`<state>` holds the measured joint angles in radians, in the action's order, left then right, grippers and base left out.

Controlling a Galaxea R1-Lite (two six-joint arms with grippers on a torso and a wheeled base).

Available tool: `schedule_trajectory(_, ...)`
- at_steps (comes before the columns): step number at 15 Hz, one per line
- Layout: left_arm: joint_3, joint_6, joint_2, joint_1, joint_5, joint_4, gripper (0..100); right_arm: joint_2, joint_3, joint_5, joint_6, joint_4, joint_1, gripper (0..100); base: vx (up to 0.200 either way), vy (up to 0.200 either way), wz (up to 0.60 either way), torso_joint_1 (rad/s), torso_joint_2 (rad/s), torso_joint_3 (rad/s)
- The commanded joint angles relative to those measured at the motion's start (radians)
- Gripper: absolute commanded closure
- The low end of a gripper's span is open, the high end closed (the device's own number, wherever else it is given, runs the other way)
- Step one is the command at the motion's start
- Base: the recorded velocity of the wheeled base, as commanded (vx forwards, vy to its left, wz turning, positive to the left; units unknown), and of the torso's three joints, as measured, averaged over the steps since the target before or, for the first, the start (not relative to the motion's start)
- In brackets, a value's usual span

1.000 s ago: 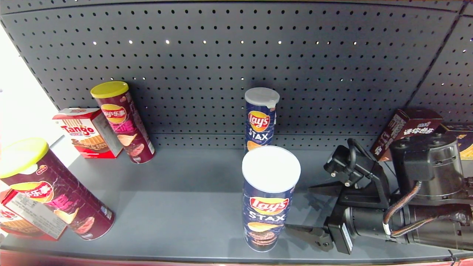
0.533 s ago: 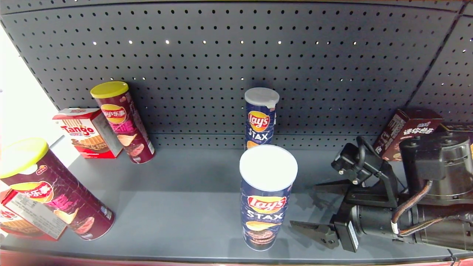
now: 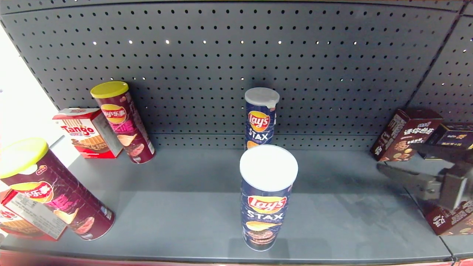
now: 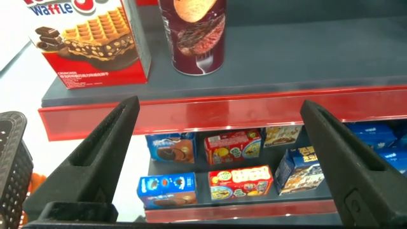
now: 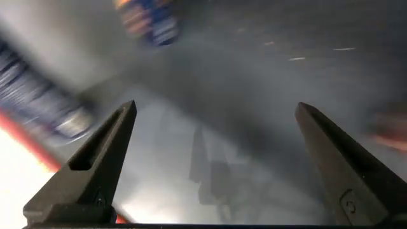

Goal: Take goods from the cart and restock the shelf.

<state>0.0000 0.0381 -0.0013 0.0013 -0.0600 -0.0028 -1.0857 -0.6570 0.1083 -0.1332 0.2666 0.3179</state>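
- The right gripper (image 3: 395,157) has its fingers spread wide and empty; the front blue chip can (image 3: 266,207) stands upright on the shelf (image 3: 177,199), well apart from the fingertips, directly in front of a second blue can (image 3: 260,118)
- Likely step: clearing off to fetch more goods; draw straight back, since the brown snack boxes (image 3: 404,135) sit just beside the fingers and could tip
- The left gripper (image 4: 217,105) is wide and empty too, fingers pointing at the red shelf edge (image 4: 191,117); best kept below it
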Motion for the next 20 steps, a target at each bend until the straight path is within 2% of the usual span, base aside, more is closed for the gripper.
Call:
schedule_trajectory(1, 0.000, 0.000, 0.001, 0.000, 0.000, 0.000, 0, 0.296, 0.079, -0.001, 0.001, 0.005, -0.226, 0, 0.000, 0.000, 0.00, 0.000, 0.00, 0.000)
schedule_trajectory(2, 0.000, 0.000, 0.001, 0.000, 0.000, 0.000, 0, 0.382, 0.114, 0.001, 0.000, 0.000, -0.267, 0, 0.000, 0.000, 0.00, 0.000, 0.00, 0.000)
schedule_trajectory(6, 0.000, 0.000, 0.001, 0.000, 0.000, 0.000, 0, 0.676, 0.300, -0.025, 0.000, -0.041, -0.333, 0, 0.000, 0.000, 0.00, 0.000, 0.00, 0.000)
schedule_trajectory(10, 0.000, 0.002, 0.001, 0.000, 0.000, 0.000, 0, 1.004, 0.476, -0.070, 0.032, -0.244, -0.379, 0, 0.000, 0.000, 0.00, 0.000, 0.00, 0.000)
schedule_trajectory(11, 0.000, 0.000, 0.001, 0.000, 0.000, 0.000, 0, 1.004, 0.508, -0.090, 0.046, -0.230, -0.379, 0, 0.000, 0.000, 0.00, 0.000, 0.00, 0.000)
schedule_trajectory(12, 0.000, 0.002, 0.001, 0.000, 0.000, 0.000, 0, 1.001, 0.582, -0.136, 0.076, -0.156, -0.379, 0, 0.000, 0.000, 0.00, 0.000, 0.00, 0.000)
schedule_trajectory(13, 0.000, 0.002, 0.001, 0.000, -0.001, 0.000, 0, 1.001, 0.657, -0.137, 0.084, -0.135, -0.379, 0, 0.000, 0.000, 0.00, 0.000, 0.00, 0.000)
schedule_trajectory(14, 0.000, 0.002, 0.001, 0.000, 0.000, 0.000, 0, 1.001, 0.657, -0.137, 0.092, -0.152, -0.379, 0, 0.000, 0.000, 0.00, 0.000, 0.00, 0.000)
schedule_trajectory(16, 0.000, 0.002, 0.001, 0.000, 0.000, 0.000, 0, 1.000, 0.654, -0.094, 0.081, -0.279, -0.378, 0, 0.000, 0.000, 0.00, 0.000, 0.00, 0.000)
schedule_trajectory(20, 0.000, 0.003, 0.001, 0.000, 0.000, 0.000, 0, 1.001, 0.657, -0.122, 0.155, -0.262, -0.378, 0, 0.000, 0.000, 0.00, 0.000, 0.00, 0.000)
